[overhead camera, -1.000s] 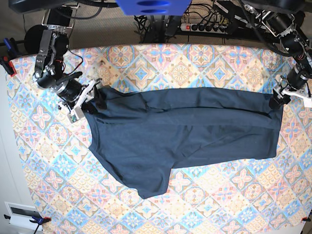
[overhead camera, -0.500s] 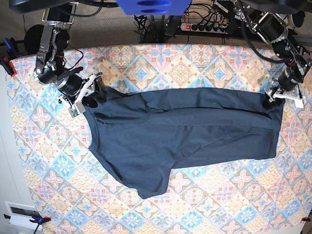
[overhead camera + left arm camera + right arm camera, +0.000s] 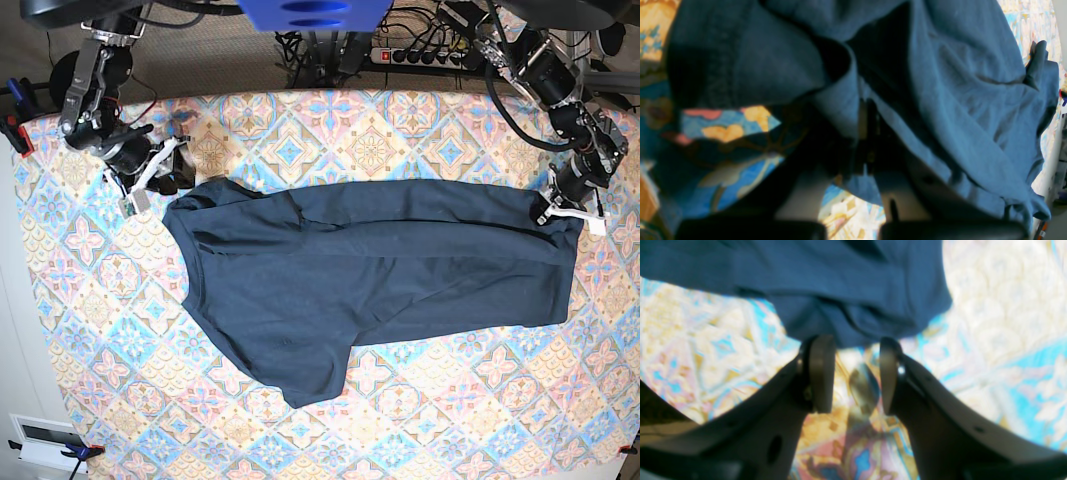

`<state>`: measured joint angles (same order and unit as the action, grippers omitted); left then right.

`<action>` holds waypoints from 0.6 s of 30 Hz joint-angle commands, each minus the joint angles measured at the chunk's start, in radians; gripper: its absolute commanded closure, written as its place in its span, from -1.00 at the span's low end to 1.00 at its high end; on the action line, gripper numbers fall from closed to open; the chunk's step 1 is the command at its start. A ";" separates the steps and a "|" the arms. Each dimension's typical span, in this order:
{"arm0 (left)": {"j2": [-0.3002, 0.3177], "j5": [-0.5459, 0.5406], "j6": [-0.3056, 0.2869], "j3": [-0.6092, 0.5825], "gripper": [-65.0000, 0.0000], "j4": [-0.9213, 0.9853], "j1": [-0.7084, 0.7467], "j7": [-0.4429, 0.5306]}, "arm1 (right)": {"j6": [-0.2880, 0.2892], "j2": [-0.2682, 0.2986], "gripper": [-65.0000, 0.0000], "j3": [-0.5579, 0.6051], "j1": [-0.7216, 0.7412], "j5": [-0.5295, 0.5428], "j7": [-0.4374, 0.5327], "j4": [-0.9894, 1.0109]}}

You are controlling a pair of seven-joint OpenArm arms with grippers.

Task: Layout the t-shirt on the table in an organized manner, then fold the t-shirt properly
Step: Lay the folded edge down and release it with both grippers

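The left gripper [image 3: 548,212] has just snapped shut on the far hem corner of the plain dark navy-blue cotton t-shirt [image 3: 380,275], where a second ago its jaws stood wide. The right gripper [image 3: 855,373] has pulled back off the shoulder; its jaws hang apart, empty, just beside the cloth. The shirt lies across the middle of the pastel diamond-tiled table [image 3: 420,430], long axis running between the two grippers, collar toward the right gripper, hem toward the left; spreading is likely not finished
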<state>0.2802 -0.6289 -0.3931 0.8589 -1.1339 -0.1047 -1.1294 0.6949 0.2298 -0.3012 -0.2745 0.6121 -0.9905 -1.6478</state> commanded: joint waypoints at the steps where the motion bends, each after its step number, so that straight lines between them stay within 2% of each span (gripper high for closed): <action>1: 0.023 -0.018 -0.002 0.001 1.00 -0.016 -0.011 0.007 | 0.003 0.010 0.32 -0.006 0.005 0.016 0.012 0.008; 7: 0.024 -0.018 -0.002 0.001 1.00 -0.016 -0.010 0.005 | 0.003 0.010 0.32 -0.006 0.083 0.016 0.012 0.137; 15: 0.024 -0.019 -0.002 0.003 1.00 -0.016 0.006 0.005 | 0.003 0.010 0.32 -0.006 0.145 0.021 0.014 0.192; 18: 0.024 -0.019 -0.002 0.003 1.00 -0.016 0.007 0.005 | 0.003 0.010 0.32 -0.006 0.151 0.071 0.014 0.192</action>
<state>0.2832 -0.6472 -0.3935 0.8597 -1.1339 -0.0887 -1.1286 0.6949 0.2268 -0.3031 -0.1326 0.6659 -0.9901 -1.4403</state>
